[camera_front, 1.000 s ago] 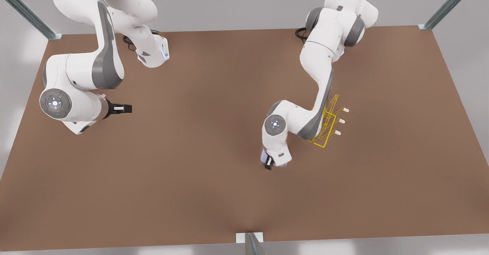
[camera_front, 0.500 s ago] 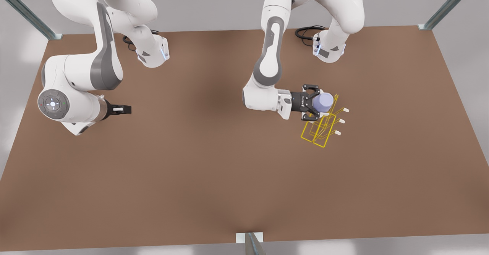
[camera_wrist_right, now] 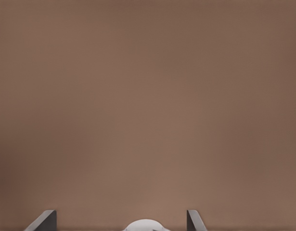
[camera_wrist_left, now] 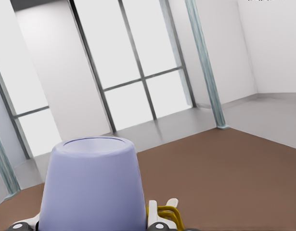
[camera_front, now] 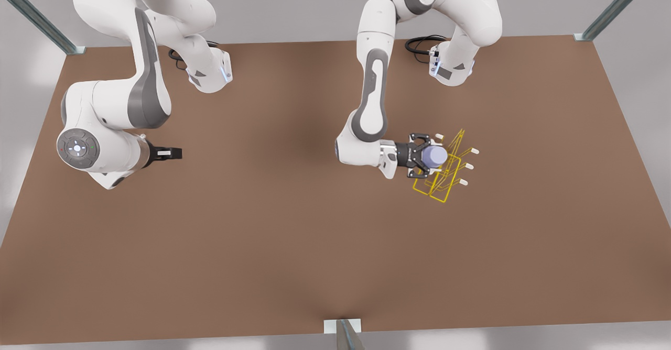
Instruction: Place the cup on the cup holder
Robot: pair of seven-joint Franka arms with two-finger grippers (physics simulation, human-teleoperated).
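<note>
Both grippers: left gripper [camera_front: 431, 156] lower, clamping cup [camera_front: 435, 155] at cup holder [camera_front: 443, 179]; right gripper [camera_front: 170, 153] unmoved, spread

Left gripper [camera_front: 425, 156] clamped; right gripper [camera_front: 169, 152] waits, spread.

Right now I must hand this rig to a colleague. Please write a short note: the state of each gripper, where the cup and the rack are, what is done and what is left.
Left gripper: shut on the cup, held upside down at the rack, which stands on the table at the front view's right.
Right gripper: open, holds nothing, waits over the table at the front view's left.
Done: cup picked up and brought to the rack.
Left: seat the cup on a prong, release it, pull the arm back. Whether a prong is already inside the cup cannot be told.
</note>
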